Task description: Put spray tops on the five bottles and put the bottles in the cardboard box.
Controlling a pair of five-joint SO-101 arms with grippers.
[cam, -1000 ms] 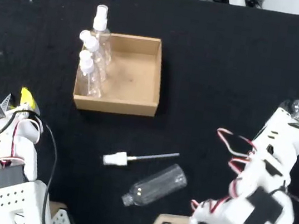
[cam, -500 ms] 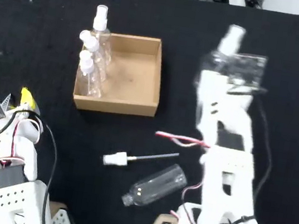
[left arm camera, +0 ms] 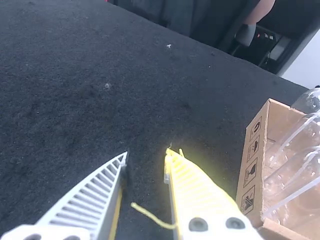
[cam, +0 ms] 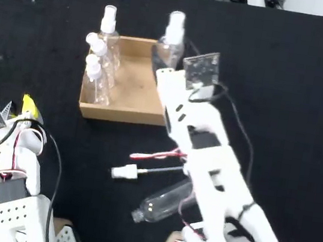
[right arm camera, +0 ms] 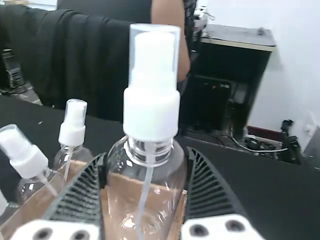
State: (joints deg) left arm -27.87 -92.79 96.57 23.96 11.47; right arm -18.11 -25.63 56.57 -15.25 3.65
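Note:
My right gripper [cam: 166, 58] is shut on a clear bottle [cam: 173, 36] that carries a white spray top and stands upright over the far right corner of the cardboard box [cam: 125, 114]. The right wrist view has the black fingers [right arm camera: 82, 192] clamped on both sides of this bottle [right arm camera: 147, 175]. Three capped bottles [cam: 100, 66] stand along the box's left wall. On the cloth nearer me lie a loose spray top [cam: 136, 171] and an uncapped bottle [cam: 164, 202] on its side. My left gripper [cam: 17, 107] rests at the near left, open [left arm camera: 145, 157] and empty.
The table is covered with black cloth [cam: 288, 85]. My right arm [cam: 209, 165] stretches diagonally over the loose top's tube and part of the lying bottle. The box's right half floor [cam: 139, 87] is bare. The box's printed side [left arm camera: 255, 165] is close to my left gripper.
My right arm has swung left from the table's right side to the box's far right corner, carrying the capped bottle. The left arm has stayed still.

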